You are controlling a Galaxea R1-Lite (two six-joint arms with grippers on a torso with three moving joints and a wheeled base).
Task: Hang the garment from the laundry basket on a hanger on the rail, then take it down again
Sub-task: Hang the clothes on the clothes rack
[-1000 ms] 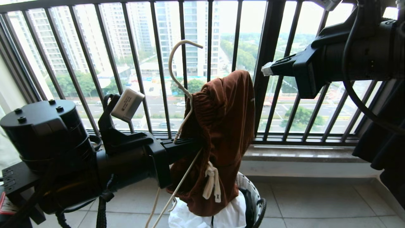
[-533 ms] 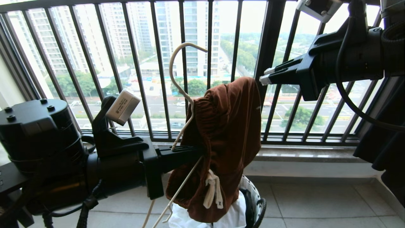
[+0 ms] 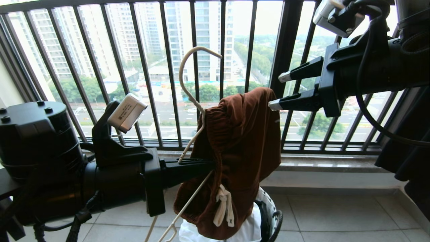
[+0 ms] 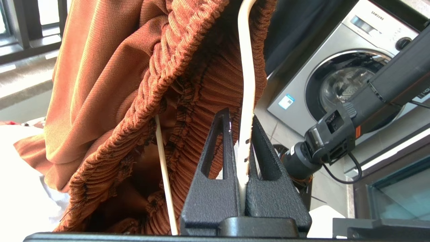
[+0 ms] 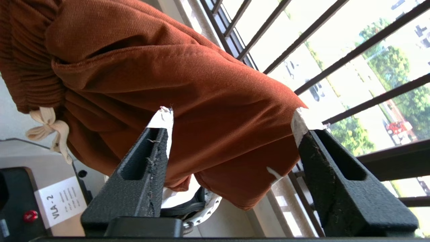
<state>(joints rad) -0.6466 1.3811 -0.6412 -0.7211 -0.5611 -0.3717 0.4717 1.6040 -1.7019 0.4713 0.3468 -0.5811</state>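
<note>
Shorts of rust-brown cloth hung draped over a thin cream-white wire hanger, just in front of the black balcony railing and above the laundry basket. The ribbed elastic waistband was bunched into tight gathers along the hanger's shoulder, and a white drawstring tied in a knot dangled from it. The fabric was finely knit and smooth below the waistband, falling in soft folds; a small white mark showed at one hem in the right wrist view.

The left tool was pressed together on the hanger's wire just below its long hook, holding it upright — the hook curved up free in front of the railing. One lower wire of the hanger ran inside the waistband.

The right tool stood spread wide just beside the upper right edge of the shorts, its taped fingertips apart with nothing between them — whether one tip touched the cloth I cannot tell.

White cloth lay in the basket beneath the shorts. A washing machine showed in the left wrist view.
</note>
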